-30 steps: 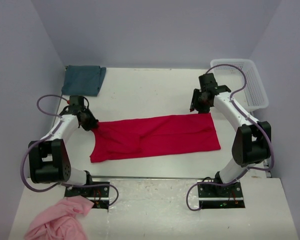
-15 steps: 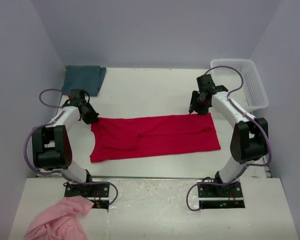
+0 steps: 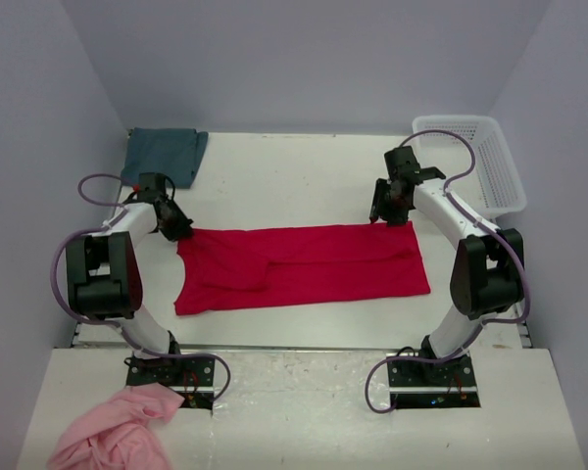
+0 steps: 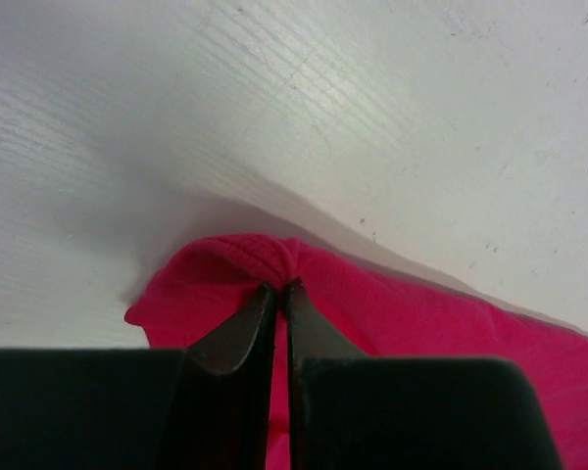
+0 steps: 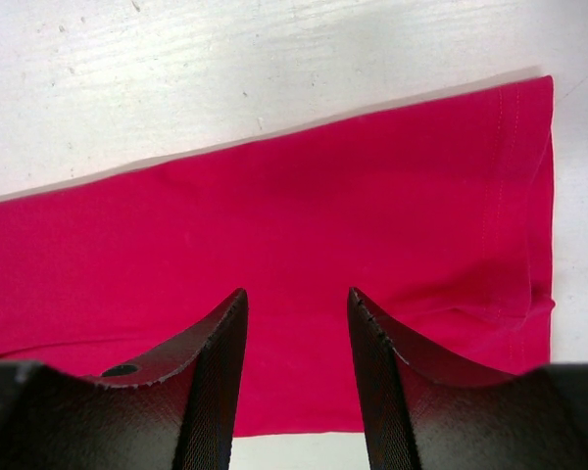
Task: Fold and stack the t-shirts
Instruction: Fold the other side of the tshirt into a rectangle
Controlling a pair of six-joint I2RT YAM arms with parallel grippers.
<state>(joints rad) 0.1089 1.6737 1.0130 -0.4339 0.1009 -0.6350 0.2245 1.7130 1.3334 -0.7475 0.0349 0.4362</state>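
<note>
White table (image 3: 294, 176), crimson t-shirt (image 3: 304, 264) lying flat, left gripper (image 4: 281, 287) pinching its bunched corner; right gripper (image 5: 296, 296) spread

One crimson t-shirt (image 3: 299, 266) flat in a long central band; teal t-shirt (image 3: 163, 157) folded, far-left corner.

We log: spread t-shirt (image 3: 304, 266) at centre of counter (image 3: 294, 186) | folded t-shirt (image 3: 164, 157) behind, far left | basket (image 3: 490, 166) far right | left claw (image 4: 280, 287) on spread t-shirt's far-left corner | right claw (image 5: 294, 294) over far-right corner | loose cloth (image 3: 113, 431) near left.
</note>
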